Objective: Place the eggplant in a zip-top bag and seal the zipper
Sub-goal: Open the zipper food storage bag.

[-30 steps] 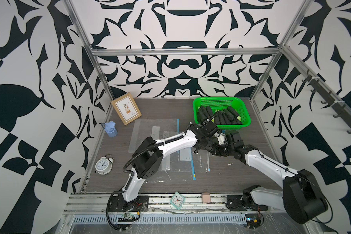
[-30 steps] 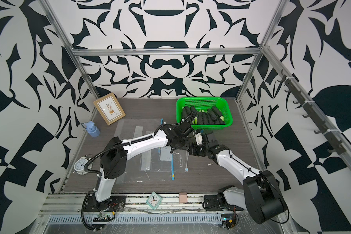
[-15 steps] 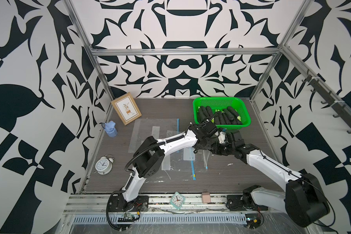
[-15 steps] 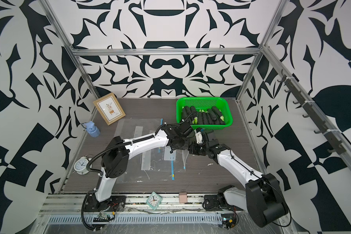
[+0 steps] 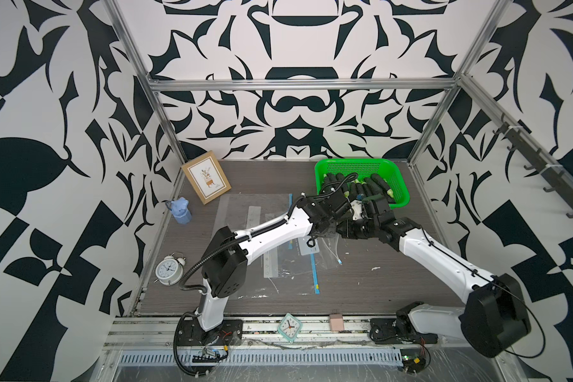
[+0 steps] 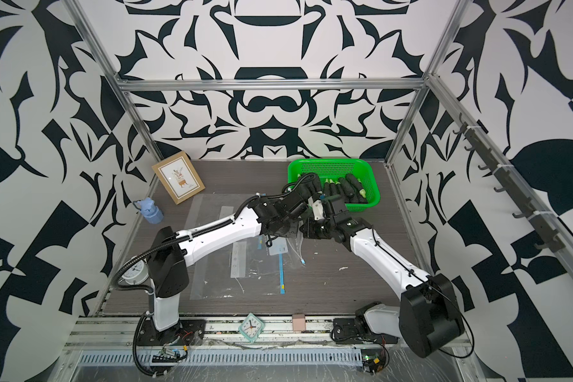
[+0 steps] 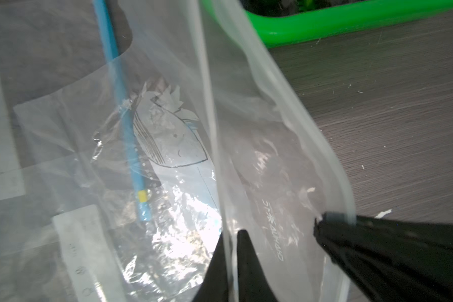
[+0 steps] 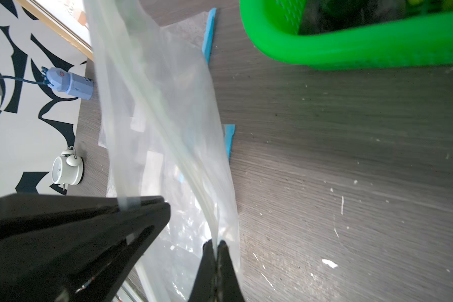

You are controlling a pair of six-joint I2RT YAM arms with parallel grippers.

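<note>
Early stage: left gripper (image 7: 229,243) and right gripper (image 8: 215,245) each pinch a lip of the raised zip-top bag (image 7: 272,146); eggplants (image 5: 376,182) lie unbagged in the basket (image 5: 354,165) at one o'clock, zipper unsealed

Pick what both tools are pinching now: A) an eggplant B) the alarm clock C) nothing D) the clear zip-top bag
D: the wrist views show the left tool and right tool shut on the zip-top bag edges; the eggplants lie in the green basket.
</note>
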